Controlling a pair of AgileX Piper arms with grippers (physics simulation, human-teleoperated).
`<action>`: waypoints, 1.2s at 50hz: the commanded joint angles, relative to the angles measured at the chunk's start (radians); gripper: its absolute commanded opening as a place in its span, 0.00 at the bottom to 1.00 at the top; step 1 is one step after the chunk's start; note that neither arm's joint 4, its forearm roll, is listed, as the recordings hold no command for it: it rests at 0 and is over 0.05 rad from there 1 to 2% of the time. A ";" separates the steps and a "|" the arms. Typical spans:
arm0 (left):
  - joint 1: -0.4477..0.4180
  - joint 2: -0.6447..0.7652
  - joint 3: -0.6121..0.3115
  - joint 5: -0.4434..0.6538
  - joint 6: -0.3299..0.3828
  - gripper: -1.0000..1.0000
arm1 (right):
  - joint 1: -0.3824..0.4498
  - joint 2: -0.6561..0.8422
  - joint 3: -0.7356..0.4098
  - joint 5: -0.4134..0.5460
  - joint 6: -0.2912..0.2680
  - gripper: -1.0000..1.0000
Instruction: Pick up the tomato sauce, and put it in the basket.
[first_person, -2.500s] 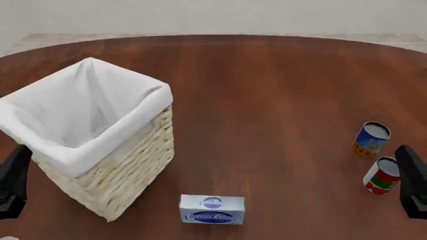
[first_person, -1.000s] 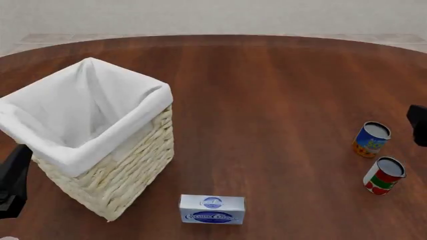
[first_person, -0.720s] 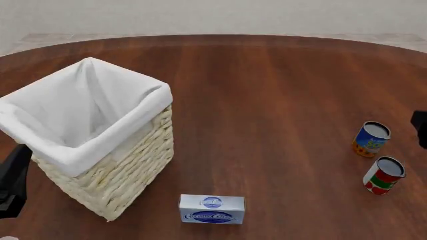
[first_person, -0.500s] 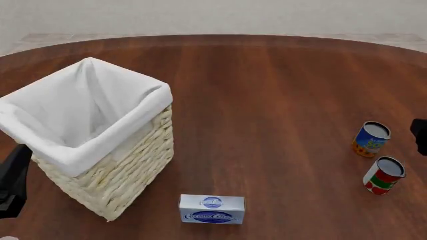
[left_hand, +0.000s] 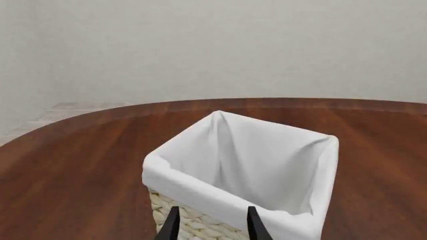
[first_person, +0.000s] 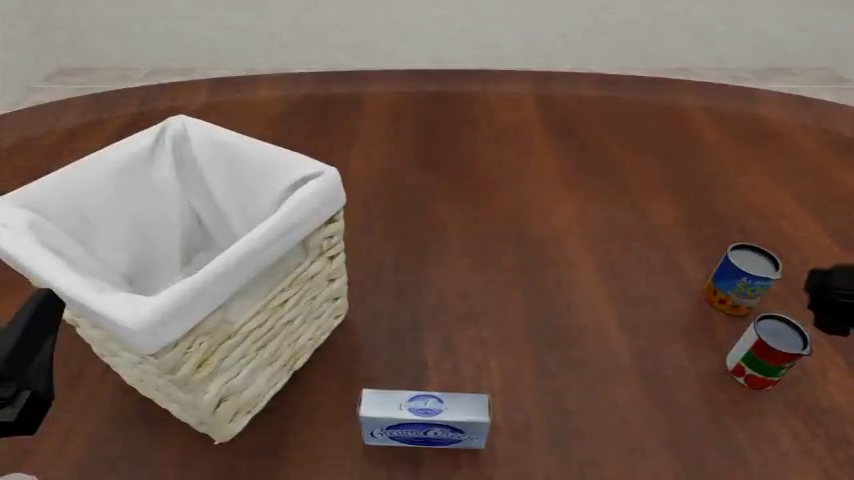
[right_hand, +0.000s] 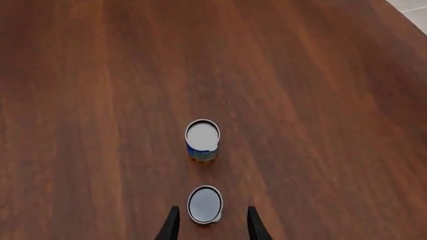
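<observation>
simulated room | round wooden table (first_person: 561, 180) | blank pale wall (left_hand: 213, 45)

No lettering is legible in any view. The small blue-and-white box (first_person: 423, 419) bears a round emblem above a dark blue oval banner with script too blurred to read. The tomato sauce (first_person: 767, 351) shows only red, white and green bands; the blue and orange-yellow can (first_person: 742, 279), just beyond it, shows an unreadable coloured label.
</observation>
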 joint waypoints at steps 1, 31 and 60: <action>0.000 0.000 0.000 0.000 0.000 1.00 | -0.004 0.083 0.045 -0.101 0.000 1.00; 0.000 0.000 0.000 0.000 0.000 1.00 | 0.001 0.300 0.147 -0.370 0.020 1.00; 0.000 0.000 0.000 0.000 0.000 1.00 | 0.029 0.480 0.167 -0.543 0.049 1.00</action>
